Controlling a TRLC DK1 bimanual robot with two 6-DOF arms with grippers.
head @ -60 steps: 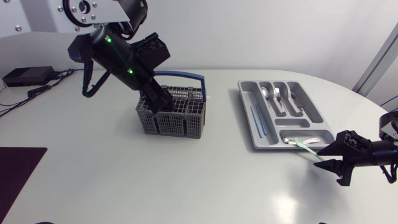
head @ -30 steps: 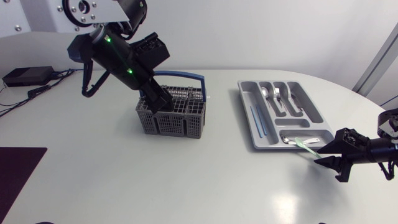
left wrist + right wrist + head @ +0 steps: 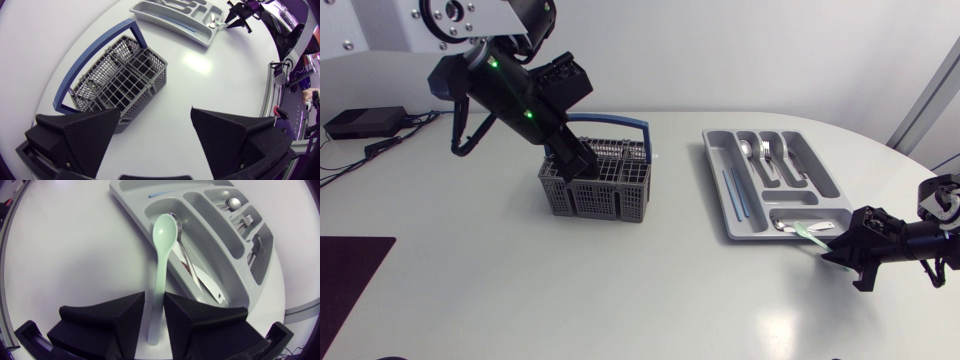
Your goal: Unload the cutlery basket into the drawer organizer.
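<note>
- Head view: the drawer organizer (image 3: 712, 165) serves as reference; the cutlery basket (image 3: 600, 195) stands well apart from it, toward the left arm's side; the left gripper (image 3: 578, 168) sits at the basket's top edge, its finger spacing unreadable from here; the right gripper (image 3: 842, 252) is just beside the organizer's near corner, closing around a pale green spoon (image 3: 812, 234) whose bowl reaches over the rim.
- Left wrist view: the left gripper's fingers are spread wide with nothing between them; the basket lies under and ahead of one finger; its cells are dark behind the mesh, so any remaining contents cannot be determined; the organizer appears far ahead, partly cut off.
- Right wrist view: the fingers close around the spoon's handle from both sides; the bowl hangs over the organizer's crosswise end compartment, above a metal spoon (image 3: 189, 262) lying there; judged step: grasping the spoon; the next move calls for lifting it clear of the rim; cutlery in the long compartments is too small to identify fully.
</note>
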